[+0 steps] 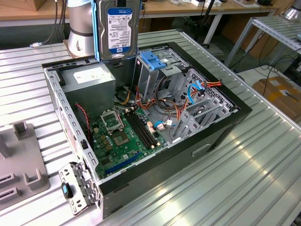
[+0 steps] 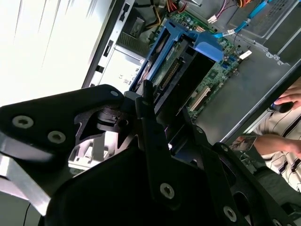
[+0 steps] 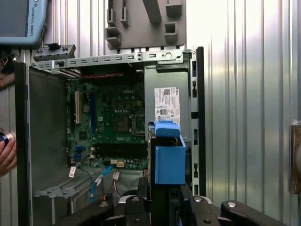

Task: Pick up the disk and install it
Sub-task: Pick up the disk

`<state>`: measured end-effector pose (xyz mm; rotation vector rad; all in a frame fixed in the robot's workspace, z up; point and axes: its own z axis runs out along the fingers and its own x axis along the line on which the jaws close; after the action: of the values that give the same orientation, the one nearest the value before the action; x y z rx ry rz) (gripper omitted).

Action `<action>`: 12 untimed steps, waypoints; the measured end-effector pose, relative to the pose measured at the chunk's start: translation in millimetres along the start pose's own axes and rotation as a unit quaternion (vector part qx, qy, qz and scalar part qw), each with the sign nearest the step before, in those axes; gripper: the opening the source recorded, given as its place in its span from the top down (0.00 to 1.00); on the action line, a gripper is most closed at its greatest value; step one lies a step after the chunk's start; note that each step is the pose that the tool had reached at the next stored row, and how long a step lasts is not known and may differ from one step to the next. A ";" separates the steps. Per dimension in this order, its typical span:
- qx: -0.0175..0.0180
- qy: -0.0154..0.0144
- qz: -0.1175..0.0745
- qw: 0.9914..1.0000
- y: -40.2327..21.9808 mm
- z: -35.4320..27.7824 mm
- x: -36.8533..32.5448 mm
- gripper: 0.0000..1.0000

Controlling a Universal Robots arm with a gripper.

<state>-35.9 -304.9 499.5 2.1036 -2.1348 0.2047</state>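
The disk (image 1: 118, 30) hangs upright above the back of the open computer case (image 1: 221, 127), its white label with the blue band facing the exterior view. A blue plastic carrier (image 1: 98, 33) frames its sides. Its lower edge is just over the gap between the grey power-supply box (image 1: 89, 77) and the metal cage with the blue handle (image 1: 153, 60). In the second wrist view my gripper (image 2: 155, 101) is shut on the disk (image 2: 164, 70), whose green circuit-board side shows inside the blue carrier (image 2: 207, 47). The first wrist view looks down the blue carrier (image 3: 169, 160) onto the case.
The motherboard (image 1: 124, 136) lies on the case floor with loose orange and blue cables (image 1: 197, 89) beside the cage. A grey fixture (image 1: 19, 160) sits on the ribbed metal table at the exterior view's left. A person's hand (image 2: 287, 101) rests near the case edge.
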 end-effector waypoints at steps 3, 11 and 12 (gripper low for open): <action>0.000 0.000 0.000 1.000 -5.0 0.0 -0.1 0.65; 0.000 0.000 0.000 1.000 -16.0 -0.1 -0.7 0.65; 0.000 0.000 0.000 1.000 -17.2 -0.1 -0.7 0.65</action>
<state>-18.7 -304.4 499.5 2.1036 -2.1346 0.2049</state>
